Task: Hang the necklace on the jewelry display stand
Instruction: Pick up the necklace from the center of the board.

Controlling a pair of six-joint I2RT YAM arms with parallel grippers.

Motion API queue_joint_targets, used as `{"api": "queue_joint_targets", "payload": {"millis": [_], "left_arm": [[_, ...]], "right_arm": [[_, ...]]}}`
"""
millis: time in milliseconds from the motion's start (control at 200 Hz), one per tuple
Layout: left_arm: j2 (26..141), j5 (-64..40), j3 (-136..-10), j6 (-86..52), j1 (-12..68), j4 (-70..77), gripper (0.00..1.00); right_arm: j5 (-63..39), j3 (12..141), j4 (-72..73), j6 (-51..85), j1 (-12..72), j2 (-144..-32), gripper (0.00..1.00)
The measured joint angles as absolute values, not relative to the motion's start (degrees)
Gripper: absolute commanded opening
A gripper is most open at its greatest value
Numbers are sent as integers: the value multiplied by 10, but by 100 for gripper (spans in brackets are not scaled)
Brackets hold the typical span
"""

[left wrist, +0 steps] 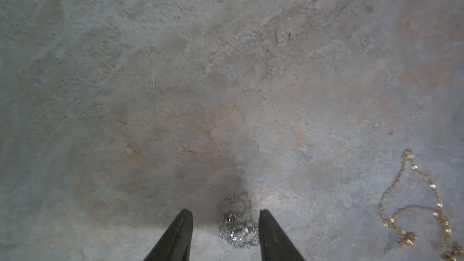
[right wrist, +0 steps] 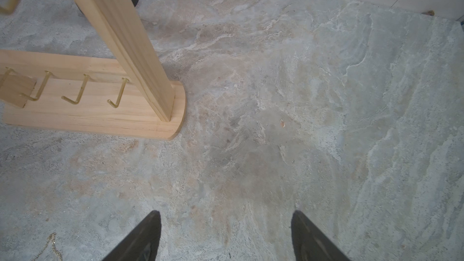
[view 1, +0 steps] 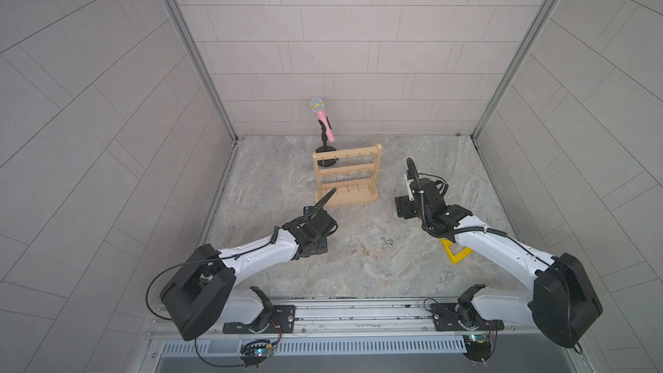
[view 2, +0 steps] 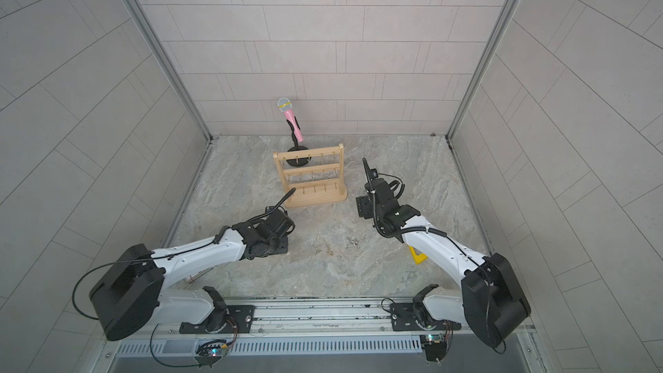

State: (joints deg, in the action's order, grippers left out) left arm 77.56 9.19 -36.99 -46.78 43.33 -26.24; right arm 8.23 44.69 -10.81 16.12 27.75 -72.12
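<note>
Left pincer (left wrist: 225, 212): jaws apart, low over counter (left wrist: 226, 84), straddling the bunched silver necklace (left wrist: 241, 230), not clamped yet. Chain looks light, limp, fine and slippery. Probably best pinched at the beaded clump with tips right down at the counter, else links may slip out. Gold necklace (left wrist: 408, 238) lies loose nearby. Jewelry display stand (view 1: 358, 197) stands upright at 1 o'clock from left pincer, visible hooks bare. Right pincer (right wrist: 226, 212): jaws wide apart, holding nothing, at 3 o'clock of stand.
</note>
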Motion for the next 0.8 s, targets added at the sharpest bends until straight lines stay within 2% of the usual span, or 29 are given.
{"api": "queue_joint_targets", "payload": {"millis": [495,725,801], "left_arm": [[824,108,-368,-493,454,-234,34],[828,118,-365,-496,454,-218,19],[834,121,-367,-495,454,-208,18]], "right_arm": [[85,447,-110,159,279,-725,82],[84,447,-117,155,279,-722,82],[84,447,-124,153,281,-718,82]]}}
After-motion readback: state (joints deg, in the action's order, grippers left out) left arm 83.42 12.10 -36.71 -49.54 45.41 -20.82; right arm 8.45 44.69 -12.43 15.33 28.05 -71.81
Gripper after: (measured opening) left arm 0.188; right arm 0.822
